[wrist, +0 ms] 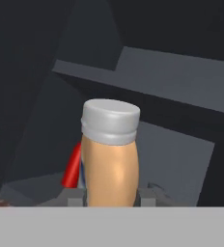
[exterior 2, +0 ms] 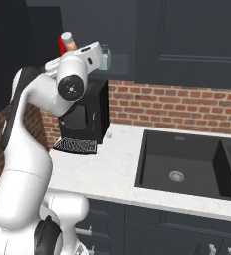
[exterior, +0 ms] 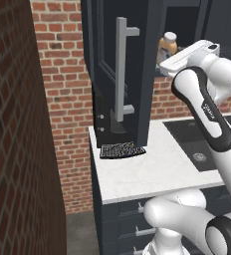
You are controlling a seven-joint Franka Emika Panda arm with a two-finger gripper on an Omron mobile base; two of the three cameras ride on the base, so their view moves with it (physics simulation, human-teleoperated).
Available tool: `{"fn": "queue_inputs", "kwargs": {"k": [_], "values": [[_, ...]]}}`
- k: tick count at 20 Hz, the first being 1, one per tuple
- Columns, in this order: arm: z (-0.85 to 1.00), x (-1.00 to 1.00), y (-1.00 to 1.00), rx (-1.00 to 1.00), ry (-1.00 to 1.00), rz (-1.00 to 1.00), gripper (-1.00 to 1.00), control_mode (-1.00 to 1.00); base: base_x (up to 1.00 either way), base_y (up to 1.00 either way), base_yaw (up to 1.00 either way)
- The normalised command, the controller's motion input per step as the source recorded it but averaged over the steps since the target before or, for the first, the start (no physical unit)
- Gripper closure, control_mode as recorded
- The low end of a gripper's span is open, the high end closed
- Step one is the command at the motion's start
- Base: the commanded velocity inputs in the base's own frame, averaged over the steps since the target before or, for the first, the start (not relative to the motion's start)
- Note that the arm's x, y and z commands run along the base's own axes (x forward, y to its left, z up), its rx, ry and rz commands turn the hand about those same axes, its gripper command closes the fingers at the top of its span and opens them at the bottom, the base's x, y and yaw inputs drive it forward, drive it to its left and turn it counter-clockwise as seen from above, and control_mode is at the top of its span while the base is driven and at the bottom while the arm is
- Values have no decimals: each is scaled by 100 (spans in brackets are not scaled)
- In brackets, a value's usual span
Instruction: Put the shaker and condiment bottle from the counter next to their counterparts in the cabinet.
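Standing upright in the left base view, the condiment bottle [exterior: 168, 46] keeps its long axis vertical, whitish cap on top, up inside the open cabinet [exterior: 137, 69] just past the door's long silver handle [exterior: 121, 69]. The white arm reaches to it from below and partly covers its body. The counter [exterior: 152, 169] beneath carries a dark mesh mat [exterior: 121, 149].

In the right base view, the bottle's cap [exterior 2: 70, 43] shows above the hand, with something red [exterior 2: 62, 46] touching or just behind it, and a pale grey-blue jar [exterior 2: 104, 57] stands on the cabinet shelf beside the hand.

In the hand view, the gripper [wrist: 111, 197] is clenched on the bottle's lower body, cap pointing away from the fingers [wrist: 76, 197]. A red shape [wrist: 73, 166] sits close behind it inside the dark cabinet.
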Motion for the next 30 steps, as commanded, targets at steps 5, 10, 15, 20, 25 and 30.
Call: {"fn": "queue_inputs", "kwargs": {"k": [5, 10, 15, 20, 25, 30], "values": [[35, 3, 0, -6, 0, 0, 100, -100, 0, 0, 0], [28, 0, 11, -8, 0, 0, 100, -100, 0, 0, 0], [-4, -7, 25, -12, 0, 0, 100, -100, 0, 0, 0], [-13, -1, 17, 0, 17, 0, 100, -100, 0, 0, 0], [0, 1, 9, 5, 22, 0, 100, -100, 0, 0, 0], [0, 0, 12, 11, 10, 0, 100, -100, 0, 0, 0]]}}
